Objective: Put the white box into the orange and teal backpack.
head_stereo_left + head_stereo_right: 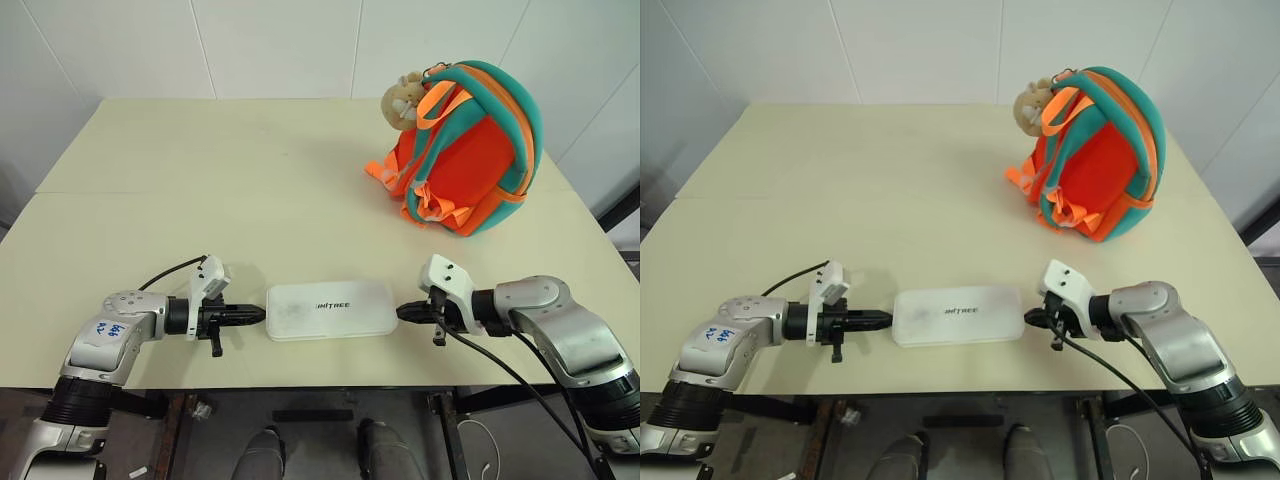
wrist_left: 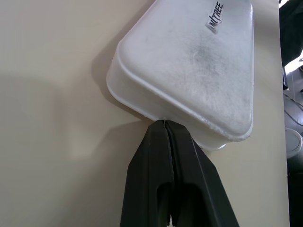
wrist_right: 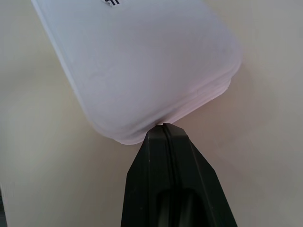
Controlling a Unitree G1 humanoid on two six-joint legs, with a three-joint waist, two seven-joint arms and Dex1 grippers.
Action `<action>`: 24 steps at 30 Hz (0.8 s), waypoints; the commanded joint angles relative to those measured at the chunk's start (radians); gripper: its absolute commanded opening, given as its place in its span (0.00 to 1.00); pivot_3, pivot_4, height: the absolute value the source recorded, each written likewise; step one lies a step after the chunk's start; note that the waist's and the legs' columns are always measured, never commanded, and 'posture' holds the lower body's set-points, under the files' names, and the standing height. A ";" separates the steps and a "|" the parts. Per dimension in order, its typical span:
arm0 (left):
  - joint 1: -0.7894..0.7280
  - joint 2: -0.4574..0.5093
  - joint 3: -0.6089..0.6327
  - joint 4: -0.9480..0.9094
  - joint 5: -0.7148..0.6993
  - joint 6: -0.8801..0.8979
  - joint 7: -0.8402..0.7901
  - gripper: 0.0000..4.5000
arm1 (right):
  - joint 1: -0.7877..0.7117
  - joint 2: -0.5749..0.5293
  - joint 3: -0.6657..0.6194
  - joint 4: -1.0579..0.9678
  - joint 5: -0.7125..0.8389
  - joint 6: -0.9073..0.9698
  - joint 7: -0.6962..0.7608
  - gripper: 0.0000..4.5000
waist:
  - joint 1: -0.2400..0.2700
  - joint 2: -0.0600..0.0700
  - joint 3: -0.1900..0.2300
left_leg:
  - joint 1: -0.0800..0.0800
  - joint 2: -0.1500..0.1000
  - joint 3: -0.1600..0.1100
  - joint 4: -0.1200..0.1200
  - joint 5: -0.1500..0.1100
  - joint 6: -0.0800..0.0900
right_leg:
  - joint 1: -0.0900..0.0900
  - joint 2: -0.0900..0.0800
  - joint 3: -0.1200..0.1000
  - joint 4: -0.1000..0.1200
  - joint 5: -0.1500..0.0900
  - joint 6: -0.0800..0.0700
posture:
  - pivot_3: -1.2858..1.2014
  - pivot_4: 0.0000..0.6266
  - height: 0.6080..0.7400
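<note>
The box (image 1: 330,310) lies flat near the table's (image 1: 200,180) front edge, squeezed endwise between the left gripper (image 1: 258,315) and right gripper (image 1: 402,312), both pinched closed, tips seemingly touching it. Next: both back away from its ends, leaving it flat on the table.

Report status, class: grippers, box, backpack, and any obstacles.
Left gripper and right gripper shut, tips pressed against opposite ends of the white box. Box flat on table. Backpack stands far right. Path between clear.
</note>
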 commanded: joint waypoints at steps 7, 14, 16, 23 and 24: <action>-0.003 0.002 0.011 -0.038 -0.020 -0.004 0.006 0.01 | 0.030 -0.045 -0.012 -0.037 0.022 -0.027 0.007 0.00 | 0.000 0.000 0.000 | 0.000 0.000 0.000 0.000 0.000 0.000 | 0.000 0.000 0.000 0.000 0.000 0.000 | 0.52 0.24 1.00; -0.021 0.025 0.055 0.016 -0.008 -0.035 0.027 0.01 | 0.034 -0.087 -0.017 -0.004 0.013 -0.056 0.003 0.00 | -0.001 0.000 0.000 | 0.000 0.000 0.000 0.001 0.000 0.000 | 0.000 0.000 0.000 0.000 -0.002 -0.005 | 0.52 0.24 1.00; -0.037 0.023 0.072 0.041 -0.005 -0.066 0.032 0.01 | 0.033 -0.096 -0.020 0.000 0.011 -0.058 -0.001 0.00 | 0.000 0.000 0.000 | 0.000 0.000 0.000 0.001 0.000 0.000 | 0.000 0.000 0.000 0.000 -0.005 -0.010 | 0.52 0.24 1.00; -0.116 0.028 0.091 0.128 0.014 -0.096 0.075 0.01 | 0.025 -0.144 -0.035 0.062 -0.036 -0.117 -0.026 0.00 | 0.002 0.000 0.000 | 0.000 0.000 0.000 0.002 0.000 0.000 | 0.000 0.000 0.000 0.001 -0.005 -0.009 | 0.52 0.24 1.00; -0.142 0.040 0.075 0.139 -0.002 -0.011 0.065 0.00 | 0.022 -0.152 -0.038 0.066 -0.035 -0.117 -0.021 0.04 | 0.001 0.000 0.000 | 0.000 0.000 0.000 0.002 0.000 0.000 | 0.000 0.000 0.000 0.001 -0.005 -0.009 | 0.52 0.24 1.00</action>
